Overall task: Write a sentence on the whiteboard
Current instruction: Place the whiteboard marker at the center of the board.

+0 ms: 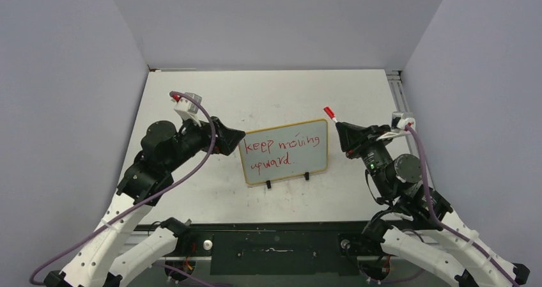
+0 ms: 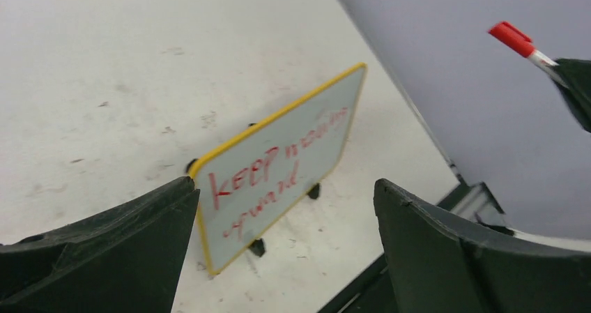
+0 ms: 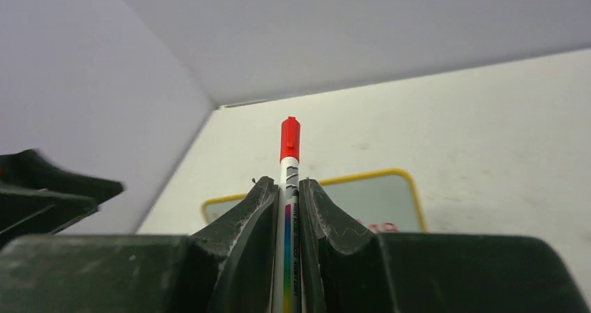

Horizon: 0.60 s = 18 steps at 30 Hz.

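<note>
- checking the top view first. whiteboard stands propped on its two black feet near the middle of the table. the sentence runs in red across its face, two lines, "keep moving upward". we'd call the writing done.
- agreed. left gripper sits just beside the board's left edge; from above we can't tell if it touches. right gripper is near the top right corner, apart from it, with the marker poking up and away from the board.
- left wrist view: fingers spread wide, nothing held. board shows in the gap beyond them, its near corner close by one finger. contact or not, we can't tell.
- right wrist view: pincer pressed onto the marker barrel, red cap pointing ahead, board's yellow top edge low behind it.
- risks, as we judge them. first: the board looks light on small feet. if the left arm pulls out sideways rather than straight back, a finger clips the frame and tips or skids it.
- second: the ink may be fresh. any finger brushing the face smears the lettering.
- third: if the right arm crosses low over the board, it knocks the top edge. we'd lift first, then go.
</note>
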Motion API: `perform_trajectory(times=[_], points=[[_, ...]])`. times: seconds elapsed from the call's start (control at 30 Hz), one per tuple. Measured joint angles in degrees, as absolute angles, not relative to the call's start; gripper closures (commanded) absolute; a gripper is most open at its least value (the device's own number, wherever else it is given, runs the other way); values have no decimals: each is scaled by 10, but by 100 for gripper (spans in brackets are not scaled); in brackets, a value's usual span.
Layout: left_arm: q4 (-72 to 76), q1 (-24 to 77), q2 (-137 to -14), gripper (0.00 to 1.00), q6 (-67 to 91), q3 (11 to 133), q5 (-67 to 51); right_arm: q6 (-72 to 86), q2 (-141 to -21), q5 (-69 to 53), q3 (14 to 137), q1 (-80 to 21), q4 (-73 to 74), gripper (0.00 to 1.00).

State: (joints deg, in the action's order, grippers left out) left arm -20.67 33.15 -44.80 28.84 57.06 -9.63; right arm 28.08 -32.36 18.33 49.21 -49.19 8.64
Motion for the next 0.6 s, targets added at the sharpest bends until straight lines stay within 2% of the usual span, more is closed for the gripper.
perform_trajectory(times=[0.17, 0.3, 0.43, 0.6], points=[[-237, 236, -439, 4, 254, 533, -62, 275, -362, 357, 524, -492, 216, 95], [-254, 203, -427, 4, 235, 497, -27, 277, -389, 434, 518, -485, 272, 94], [-256, 194, -409, 4, 217, 456, 11, 279, -401, 442, 481, -442, 284, 95], [-257, 194, -397, 4, 203, 428, 32, 275, -427, 353, 420, -298, 261, 95]])
